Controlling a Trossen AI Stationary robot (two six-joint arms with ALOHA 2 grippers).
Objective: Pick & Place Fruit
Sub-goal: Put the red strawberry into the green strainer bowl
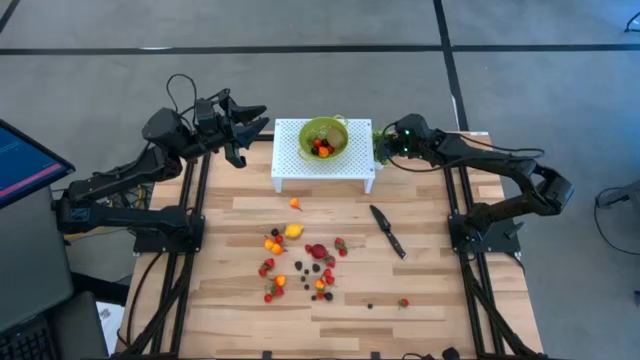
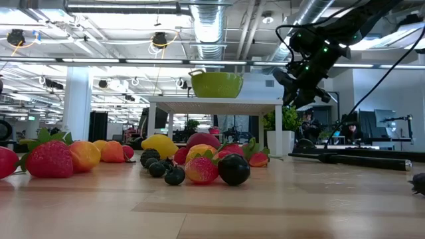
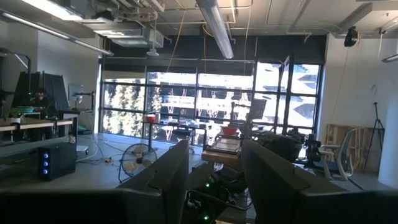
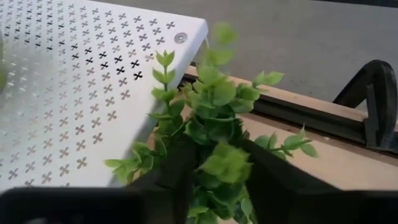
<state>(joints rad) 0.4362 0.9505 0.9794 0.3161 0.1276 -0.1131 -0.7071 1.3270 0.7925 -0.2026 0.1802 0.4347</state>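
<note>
Many tiny toy fruits (image 1: 300, 262) lie loose on the wooden table's middle, and they show close up in the low view (image 2: 199, 166). A few more sit in a green bowl (image 1: 323, 137) on a white perforated stand (image 1: 290, 165). My right gripper (image 4: 217, 177) is at the small green potted plant (image 4: 214, 112), beside the stand's right end (image 1: 380, 148). My left gripper (image 1: 252, 122) hangs open in the air off the stand's left end, with nothing between its fingers (image 3: 168, 180). My right gripper has the plant's leafy top (image 4: 224, 163) between its two fingers, one finger (image 4: 177, 171) on each side of the stems. It comes slanting down from the table's right side. In the low view the plant's white pot (image 2: 287, 143) stands upright on the table.
A black knife (image 1: 387, 231) lies on the table right of the fruit. One stray red fruit (image 1: 404, 302) lies near the front right. The table's black frame rails (image 1: 455, 200) run along both sides.
</note>
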